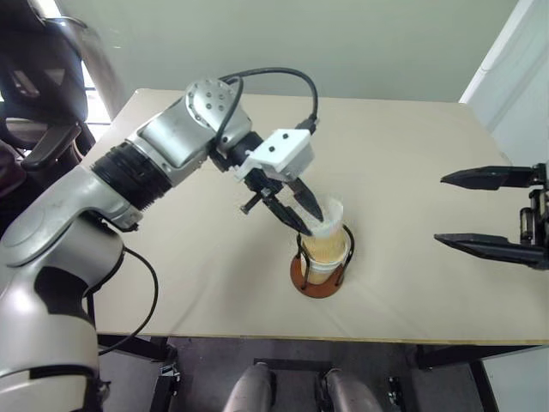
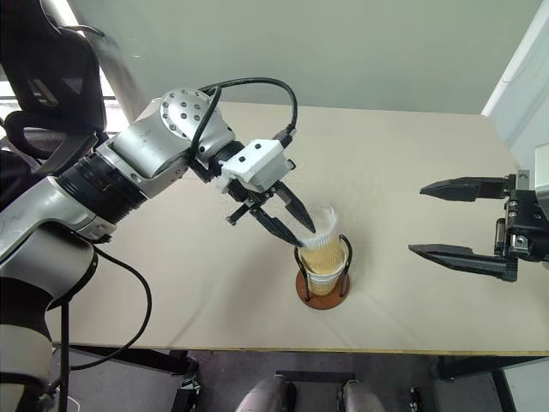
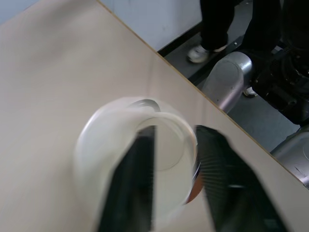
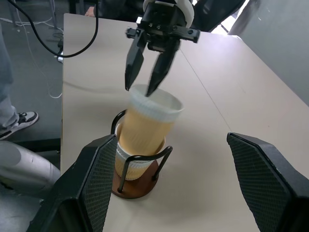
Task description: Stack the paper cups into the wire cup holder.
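Nearest, low and just right of centre in the head views: wire cup holder (image 1: 320, 279), reddish disc base flat on the worktop (image 1: 412, 154) close to its front edge, black loops upright. Stacked inside, paper cups (image 1: 326, 249), mouths up, long axis near vertical; topmost cup (image 4: 147, 123) leaning a little, rim above the loops. Just above, left end effector (image 1: 307, 215) angled down from the upper left, fingers (image 4: 134, 65) parted either side of the top cup's rim, one tip inside the mouth, one outside; no telling whether the rim is pinched or already let go. Off at the right edge of frame, right end effector (image 2: 450, 219) spread wide, empty, well apart from the holder, fingers pointing toward the left of frame.
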### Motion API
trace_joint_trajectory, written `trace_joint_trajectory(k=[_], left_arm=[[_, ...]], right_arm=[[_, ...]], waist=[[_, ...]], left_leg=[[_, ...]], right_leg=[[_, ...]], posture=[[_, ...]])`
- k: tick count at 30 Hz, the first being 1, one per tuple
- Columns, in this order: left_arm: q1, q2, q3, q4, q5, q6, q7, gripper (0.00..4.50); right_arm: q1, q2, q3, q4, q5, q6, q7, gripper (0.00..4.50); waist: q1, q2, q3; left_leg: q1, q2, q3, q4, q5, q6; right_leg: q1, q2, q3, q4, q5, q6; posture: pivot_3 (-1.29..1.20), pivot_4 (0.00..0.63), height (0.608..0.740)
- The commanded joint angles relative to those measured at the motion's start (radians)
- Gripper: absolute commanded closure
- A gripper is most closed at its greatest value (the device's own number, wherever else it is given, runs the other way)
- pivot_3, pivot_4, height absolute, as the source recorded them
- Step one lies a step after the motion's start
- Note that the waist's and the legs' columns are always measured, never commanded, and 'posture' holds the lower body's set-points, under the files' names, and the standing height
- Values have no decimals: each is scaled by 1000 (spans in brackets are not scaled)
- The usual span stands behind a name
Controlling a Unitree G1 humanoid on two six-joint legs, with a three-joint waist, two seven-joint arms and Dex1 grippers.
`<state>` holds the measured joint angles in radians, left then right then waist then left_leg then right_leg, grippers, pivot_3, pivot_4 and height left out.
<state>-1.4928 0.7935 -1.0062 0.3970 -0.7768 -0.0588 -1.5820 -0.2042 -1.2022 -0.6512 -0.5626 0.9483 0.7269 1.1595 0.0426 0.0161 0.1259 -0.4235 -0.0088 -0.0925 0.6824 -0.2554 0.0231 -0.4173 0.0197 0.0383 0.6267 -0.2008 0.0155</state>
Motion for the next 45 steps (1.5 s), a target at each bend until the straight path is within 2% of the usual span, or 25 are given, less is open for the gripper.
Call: trace_joint_trajectory(k=[1, 6, 9, 11, 15, 18, 20, 24, 27, 31, 36, 45], left_arm=[[-21, -1, 41, 5, -4, -10, -32, 1752], [-19, -43, 136, 82, 33, 0, -32, 21], [-4, -75, 265, 173, 110, 28, -30, 21], [23, -66, 360, 219, 165, 52, 36, 21], [166, 66, 586, 288, 282, 73, 328, 21], [356, 178, 739, 246, 347, 107, 515, 21], [516, 239, 855, 163, 340, 192, 625, 21], [887, 316, 1120, -125, 284, 346, 759, 21], [1077, 316, 1275, -310, 253, 444, 803, 21], [1301, 268, 1509, -538, 194, 598, 869, 21], [1423, 212, 1635, -665, 185, 685, 920, 21], [1479, 171, 1680, -731, 212, 713, 956, 21]], right_arm=[[-15, -11, -20, -5, 11, -10, -3, 775], [-32, -11, 8, 13, 5, -27, 8, 775], [-56, -7, 55, 42, -11, -55, 22, 775], [-79, -8, 102, 71, -36, -82, 33, 775], [-135, -19, 222, 190, -164, -149, 21, 775], [-174, -14, 288, 284, -233, -188, 37, 775], [-190, -12, 335, 354, -284, -220, 59, 775], [-253, -7, 418, 487, -380, -290, 102, 775], [-303, -1, 464, 558, -431, -334, 133, 775], [-411, 19, 573, 698, -554, -428, 178, 775], [-537, 71, 661, 828, -645, -497, 232, 775], [-640, 145, 699, 927, -711, -546, 280, 775]], waist=[[0, 0, 0], [0, 0, 0], [-1, 0, 0], [-4, 0, 0], [-26, 2, -1], [-43, 3, -1], [-42, 3, -1], [-37, 1, -1], [-21, 0, -1], [-18, -1, -1], [-29, 0, -1], [-38, -1, 0]], left_leg=[[0, 0, 0, 0, 0, 0], [0, 0, 0, 0, 0, 0], [0, 0, 0, 1, 0, 0], [0, 0, 0, 0, 0, 1], [3, 0, 1, -1, 1, -2], [5, 2, 3, -3, 6, -5], [5, 2, 4, -4, 9, -11], [5, 2, 7, -4, 8, -10], [4, 1, 9, -2, 7, -8], [7, 2, 13, -2, 5, -5], [14, 4, 15, -5, 0, 0], [23, 4, 15, -9, 10, -5]], right_leg=[[0, 0, 0, 0, 0, 0], [0, 0, 0, 0, 0, 0], [0, 0, 0, 0, 0, 0], [0, 0, 0, 0, 0, 0], [0, 0, 1, 1, 0, 1], [-1, 4, 6, 1, 0, 1], [-1, 7, 13, 1, -1, 2], [-2, 8, 17, 0, -2, 3], [-2, 8, 19, 0, -2, 3], [-2, 7, 19, 2, 0, -2], [-1, 7, 20, 4, 2, -15], [-1, 8, 23, 16, 4, -25]], posture=[[0, 150, 740], [0, 150, 740], [0, 150, 740], [0, 150, 740], [0, 150, 740], [0, 150, 740], [0, 150, 740], [0, 150, 740], [0, 150, 740], [0, 150, 740], [0, 150, 740], [0, 150, 740]])
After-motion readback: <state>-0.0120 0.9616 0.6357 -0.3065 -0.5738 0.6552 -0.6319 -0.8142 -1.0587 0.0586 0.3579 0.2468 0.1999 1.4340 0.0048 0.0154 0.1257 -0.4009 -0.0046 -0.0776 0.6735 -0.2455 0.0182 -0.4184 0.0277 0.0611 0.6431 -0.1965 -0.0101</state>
